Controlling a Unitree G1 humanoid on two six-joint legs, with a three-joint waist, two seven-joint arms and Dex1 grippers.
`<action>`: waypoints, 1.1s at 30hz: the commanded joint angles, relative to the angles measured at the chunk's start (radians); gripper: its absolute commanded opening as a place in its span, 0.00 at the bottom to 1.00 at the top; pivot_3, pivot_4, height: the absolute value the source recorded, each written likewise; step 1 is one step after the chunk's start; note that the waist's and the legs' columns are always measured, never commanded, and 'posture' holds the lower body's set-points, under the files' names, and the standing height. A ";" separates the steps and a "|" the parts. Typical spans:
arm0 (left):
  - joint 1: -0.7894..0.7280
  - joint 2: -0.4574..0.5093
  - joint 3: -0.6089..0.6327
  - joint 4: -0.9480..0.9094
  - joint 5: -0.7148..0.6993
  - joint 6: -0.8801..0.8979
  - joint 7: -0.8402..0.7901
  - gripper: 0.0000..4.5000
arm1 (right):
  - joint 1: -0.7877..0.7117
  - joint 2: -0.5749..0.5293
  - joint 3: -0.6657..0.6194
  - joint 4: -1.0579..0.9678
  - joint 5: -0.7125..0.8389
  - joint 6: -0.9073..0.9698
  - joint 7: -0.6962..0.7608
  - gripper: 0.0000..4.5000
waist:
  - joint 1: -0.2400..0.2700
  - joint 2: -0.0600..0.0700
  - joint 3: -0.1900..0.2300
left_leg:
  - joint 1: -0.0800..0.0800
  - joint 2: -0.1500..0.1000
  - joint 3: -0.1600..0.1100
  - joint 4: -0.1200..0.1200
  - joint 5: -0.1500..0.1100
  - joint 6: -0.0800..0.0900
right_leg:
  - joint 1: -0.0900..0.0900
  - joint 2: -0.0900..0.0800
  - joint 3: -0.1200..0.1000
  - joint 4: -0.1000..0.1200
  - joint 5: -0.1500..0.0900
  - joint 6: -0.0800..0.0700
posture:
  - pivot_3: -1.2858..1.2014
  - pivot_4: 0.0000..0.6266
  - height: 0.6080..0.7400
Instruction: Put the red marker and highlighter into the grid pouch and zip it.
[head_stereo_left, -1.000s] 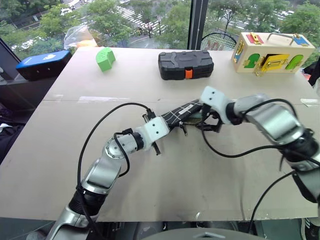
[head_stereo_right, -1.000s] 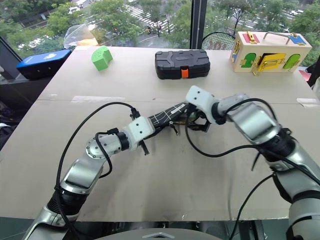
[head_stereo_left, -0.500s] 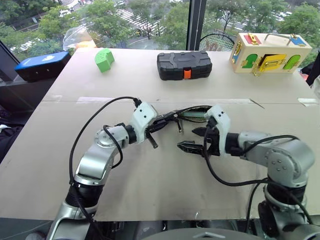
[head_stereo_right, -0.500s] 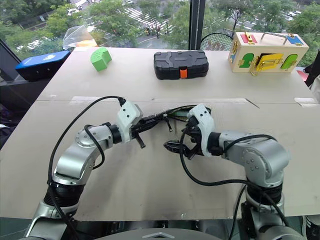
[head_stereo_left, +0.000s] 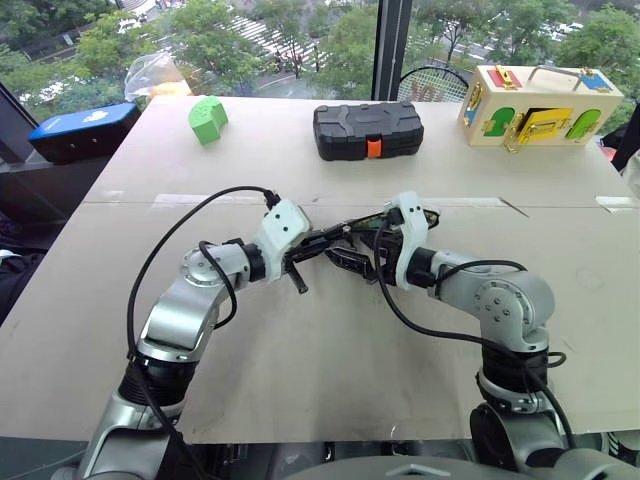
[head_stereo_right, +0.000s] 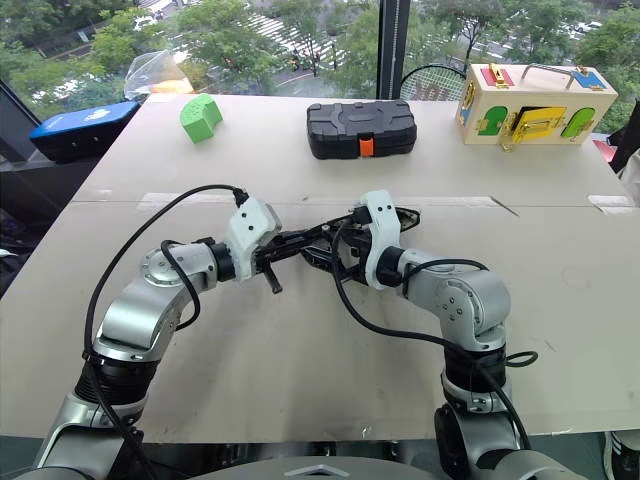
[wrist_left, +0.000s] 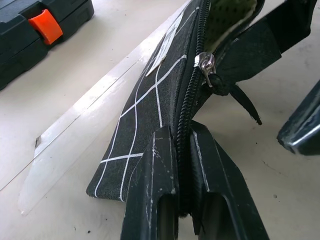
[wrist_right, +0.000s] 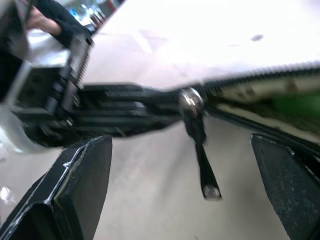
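Beyond the window stood green trees, and the pale desk (head_stereo_left: 300, 390) carried a black case (head_stereo_left: 369, 130) at its far side. Mid-desk, the left end effector (wrist_left: 181, 165) was clamped on the end of the grid pouch (wrist_left: 150, 115), holding it edge-up. The right end effector (wrist_right: 185, 165) stood wide apart around the dangling zipper pull (wrist_right: 197, 145), gripping nothing.

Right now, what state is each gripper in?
Left gripper: shut on the black white-gridded fabric pouch.
Right gripper: open, holding nothing.
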 joint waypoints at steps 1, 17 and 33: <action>-0.007 0.007 -0.001 -0.039 -0.004 -0.010 0.005 0.00 | -0.024 0.014 0.006 -0.015 0.027 -0.037 -0.004 0.83 | 0.000 0.000 0.000 | 0.000 0.000 0.000 0.000 0.000 0.000 | 0.000 0.000 0.000 0.000 0.000 0.000 | 0.52 0.24 1.00; 0.005 0.014 -0.014 -0.055 -0.001 -0.015 0.012 0.00 | -0.030 0.035 0.010 0.049 0.024 -0.093 -0.067 0.13 | 0.000 0.000 0.000 | 0.000 0.000 0.000 0.000 0.000 0.000 | 0.000 0.000 0.001 0.000 0.000 0.000 | 0.52 0.24 1.00; 0.022 0.036 0.006 0.023 0.070 -0.095 0.078 0.00 | 0.018 -0.259 -0.262 -0.130 0.125 0.123 -0.088 0.01 | 0.004 0.001 0.000 | -0.001 0.000 0.000 0.000 0.000 0.000 | 0.000 -0.001 0.003 -0.002 0.000 0.000 | 0.52 0.24 1.00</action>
